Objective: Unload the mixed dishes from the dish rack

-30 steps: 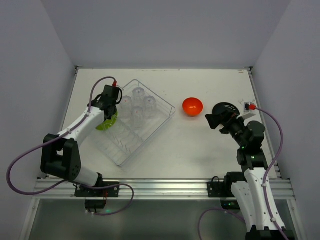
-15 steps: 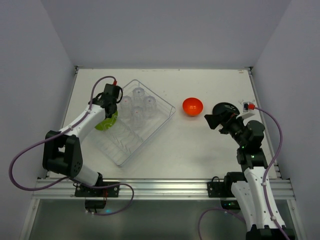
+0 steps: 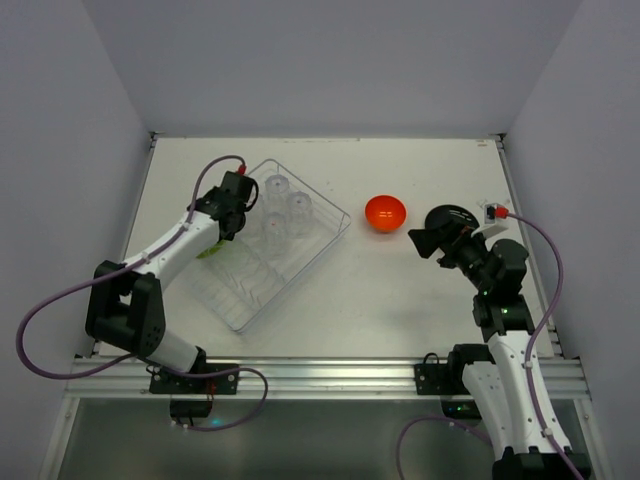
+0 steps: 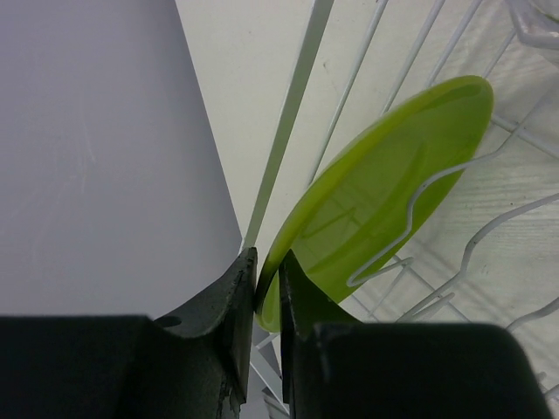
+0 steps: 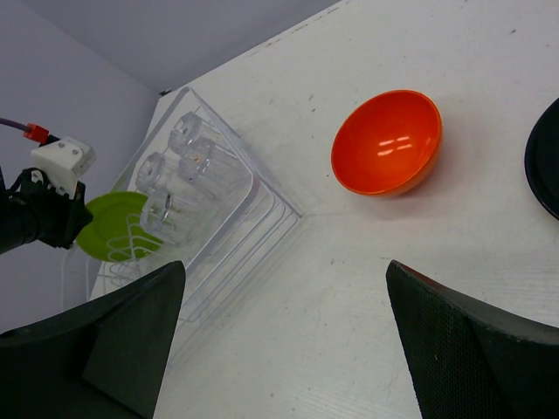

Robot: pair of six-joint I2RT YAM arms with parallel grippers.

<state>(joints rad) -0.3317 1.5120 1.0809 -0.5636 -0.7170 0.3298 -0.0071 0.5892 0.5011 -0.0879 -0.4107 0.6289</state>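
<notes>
The see-through dish rack [image 3: 247,300] lies left of centre. My left gripper [image 3: 233,203] hangs over its left side, shut on the rim of the lime-green plate [image 4: 384,196], which stands tilted between the wire ridges [image 4: 489,234]. From above, only a sliver of the plate [image 3: 211,251] shows under the arm. Several clear tumblers [image 3: 298,204] stand upside down in the rack's far end. The orange-red bowl [image 3: 385,212] sits on the table to the rack's right. Just right of the bowl, my right gripper [image 3: 424,240] is open, with nothing between its fingers [image 5: 131,323].
A black round thing [image 5: 547,157] lies at the right edge of the right wrist view, beside the bowl [image 5: 387,144]. White walls close in the table on the left, far and right sides. The left arm's purple cable [image 3: 60,300] loops past the rack's left.
The left gripper has moved up and right over the rack and its jaws have closed on the plate's rim. The plate is now mostly hidden under the arm. The right arm has not moved.
</notes>
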